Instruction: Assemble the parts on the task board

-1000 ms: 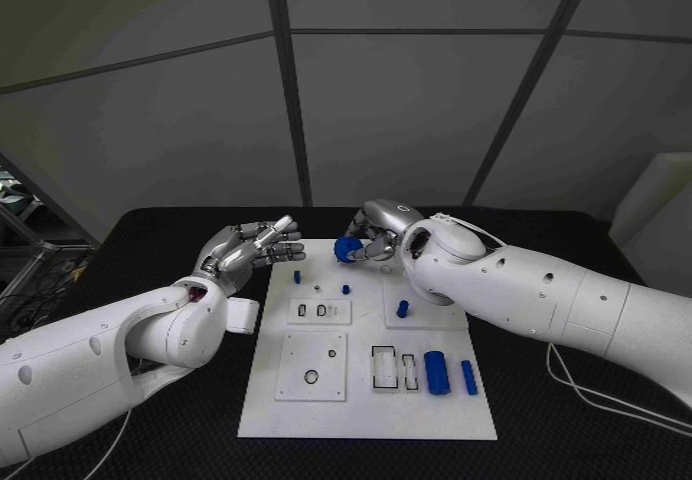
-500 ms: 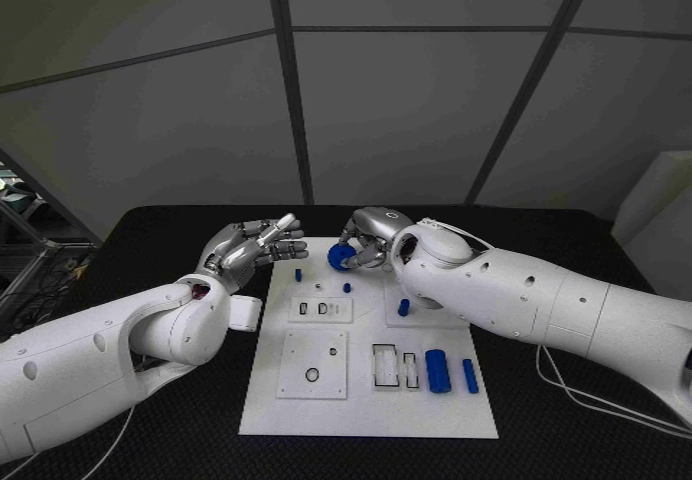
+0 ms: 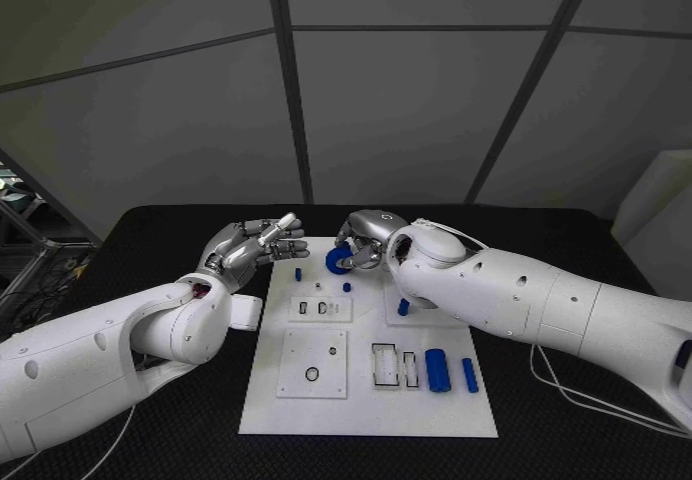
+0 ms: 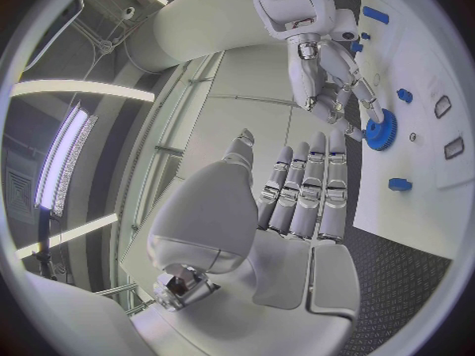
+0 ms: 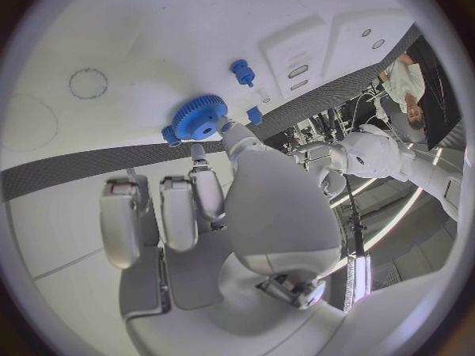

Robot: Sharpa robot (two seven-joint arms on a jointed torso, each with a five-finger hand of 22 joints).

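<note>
The table (image 3: 173, 225) is black, and the white board (image 3: 368, 410) lies in the middle of it, running away from the robot. The right arm (image 3: 534, 300) reaches across the board's far half; the left arm (image 3: 101, 360) comes up along the board's left edge. The left hand (image 3: 253, 245) hovers just off the far left corner of the board, palm sideways, holding nothing — its fingers (image 4: 307, 182) lie straight and side by side, the thumb set apart. The right hand (image 3: 368, 238) is over the far end of the board and pinches a blue gear (image 3: 340, 260) at its fingertips; the gear hangs just above the board surface, whether it touches I cannot tell. Near the board's right edge two blue cylinders (image 3: 437, 371) lie side by side. Small blue pegs (image 3: 297, 274) stand near the gear — one by the left hand, another (image 3: 404, 307) below the right wrist.
</note>
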